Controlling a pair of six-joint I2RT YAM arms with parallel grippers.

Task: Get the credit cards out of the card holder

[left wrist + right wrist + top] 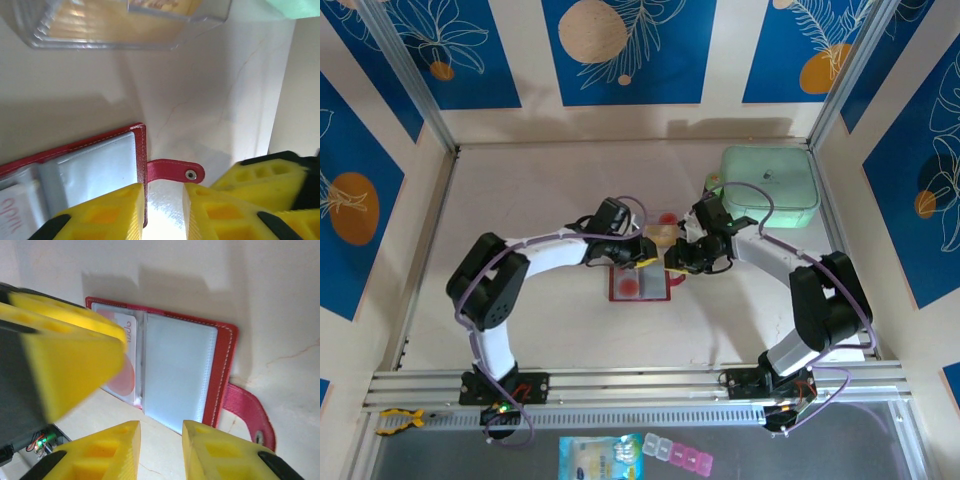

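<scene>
Since the small red leather-like folding card holder [180,365] lies open and flat around the middle of the table [520,200], a bit toward the near edge, w/ nothing obviously pinning it, my main worry is drag. Tug the thin white-and-red credit card [127,372] in its greyish clear pocket and the whole holder prob slides along instead of letting go.

Left gripper [161,191] hangs over the holder's edge by the red snap tab [175,171], fingers a little apart, clamped on nothing afaict. Right gripper [160,426] sits just beside the holder's edge near that same tab, fingers also apart, bare table between them.

They're v close together, so yellow fingers bumping is risk no. 2. Third: pinching pocket film along w/ the card, which would lock it in. The clear plastic box [125,25] w/ tan-gold stuff inside is just beyond, toward the far edge, so a skidding holder might shove it.
</scene>
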